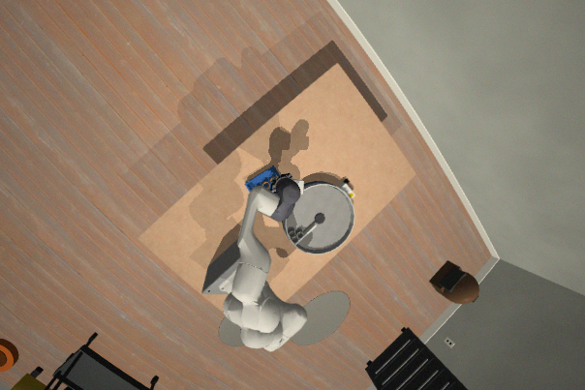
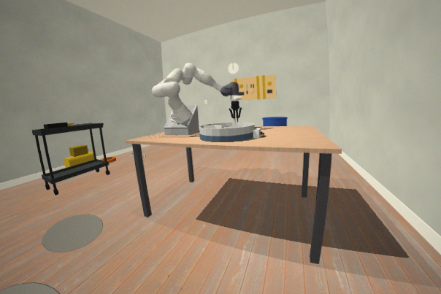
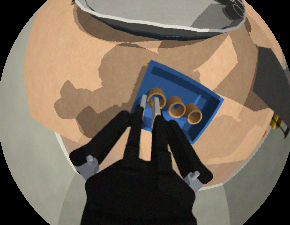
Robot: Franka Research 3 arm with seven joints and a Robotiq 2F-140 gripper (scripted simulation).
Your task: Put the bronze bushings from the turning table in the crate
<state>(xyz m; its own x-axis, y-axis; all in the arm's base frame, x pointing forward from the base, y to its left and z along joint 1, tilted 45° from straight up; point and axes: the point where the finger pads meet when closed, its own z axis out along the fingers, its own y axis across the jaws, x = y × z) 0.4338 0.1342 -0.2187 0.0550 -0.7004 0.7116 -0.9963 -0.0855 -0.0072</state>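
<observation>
My gripper (image 2: 236,121) (image 3: 149,102) points down over the blue crate (image 1: 257,182) (image 3: 185,80). Its fingertips stand a small gap apart, open, with nothing held between them. Three bronze bushings are visible in the crate: one (image 3: 156,91) directly beyond the fingertips and partly hidden by them, a middle one (image 3: 170,105) and an outer one (image 3: 194,115). They lie in a row. The grey turning table (image 1: 334,212) (image 2: 226,132) (image 3: 145,11) stands beside the crate. Dark steel bushings (image 1: 294,233) (image 3: 236,6) sit together near its edge, by the arm-like bar.
The bar (image 1: 308,233) runs from the turning table's hub to its rim. A small white and yellow device (image 1: 349,190) (image 2: 257,133) is at the turning table's outer side. The robot's grey base mount (image 1: 220,270) (image 2: 181,127) stands on the wooden table (image 1: 368,144) (image 2: 292,138).
</observation>
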